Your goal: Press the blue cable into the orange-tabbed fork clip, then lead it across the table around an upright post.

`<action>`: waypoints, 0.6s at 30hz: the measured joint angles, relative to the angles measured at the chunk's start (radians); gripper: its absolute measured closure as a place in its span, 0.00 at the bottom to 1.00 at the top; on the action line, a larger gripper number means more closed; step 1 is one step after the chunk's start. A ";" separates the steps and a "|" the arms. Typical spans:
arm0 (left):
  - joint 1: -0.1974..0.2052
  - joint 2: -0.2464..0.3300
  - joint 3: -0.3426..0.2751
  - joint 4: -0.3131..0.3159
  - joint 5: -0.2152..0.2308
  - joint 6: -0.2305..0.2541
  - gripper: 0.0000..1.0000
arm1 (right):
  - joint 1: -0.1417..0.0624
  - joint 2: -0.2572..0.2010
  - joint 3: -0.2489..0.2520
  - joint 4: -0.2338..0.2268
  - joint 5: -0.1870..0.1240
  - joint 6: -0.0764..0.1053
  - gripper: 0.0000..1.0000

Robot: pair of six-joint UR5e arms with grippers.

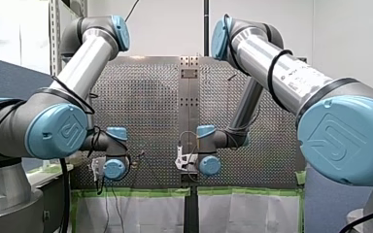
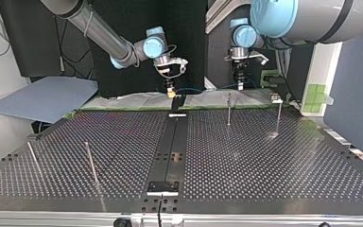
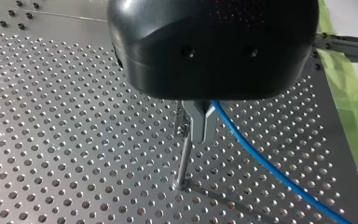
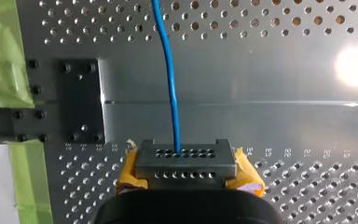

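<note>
- The blue cable (image 4: 171,79) looked thin and light. I think it would bend very easily, and sag or swing if it were held far from the spot being worked on.
- Its skin looked smooth, so it could slip through a loose pinch. A firm but gentle squeeze seemed best, because a hard one might kink it.
- A good place to hold it seemed to be close beside the fork clip, so a push would go straight down into it. For the post, a hold a little way along the cable should keep it tight.
- The cable was bright blue, round and plain, with no marks that I could see.
- In the top view it hung in the air over the far side of the tabletop (image 2: 264,165), running between the 2 end effectors.
- My right end effector (image 4: 186,163) had its yellow pads (image 4: 248,176) at the sides. Its fingers were pressed together, and the cable ended right at them, so I judged it was pinching the cable.
- My left end effector (image 3: 198,125) had its metal fingers pressed together on the cable too. It hung right over an upright post (image 3: 184,161).
- The small dark thing just under my right end effector was a flat plate screwed to the table, not the fork clip. I could not tell if the cable sat in the clip.
</note>
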State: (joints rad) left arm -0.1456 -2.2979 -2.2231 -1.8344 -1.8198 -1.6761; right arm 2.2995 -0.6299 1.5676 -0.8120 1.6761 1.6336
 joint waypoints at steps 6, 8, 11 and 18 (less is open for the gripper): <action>0.005 -0.001 0.051 -0.052 0.020 -0.014 1.00 | -0.009 0.000 -0.007 0.000 -0.034 -0.004 1.00; 0.008 -0.001 0.063 -0.070 0.023 -0.019 1.00 | -0.010 0.000 -0.007 0.000 -0.038 -0.005 1.00; 0.017 -0.002 0.069 -0.088 0.022 -0.025 1.00 | -0.011 0.000 -0.007 0.000 -0.041 -0.013 1.00; 0.026 -0.002 0.070 -0.101 0.021 -0.028 1.00 | -0.011 0.001 -0.007 -0.009 -0.081 -0.019 1.00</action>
State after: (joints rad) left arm -0.1198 -2.2997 -2.1532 -1.9355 -1.7986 -1.7040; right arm 2.2881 -0.6286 1.5607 -0.8211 1.5952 1.6146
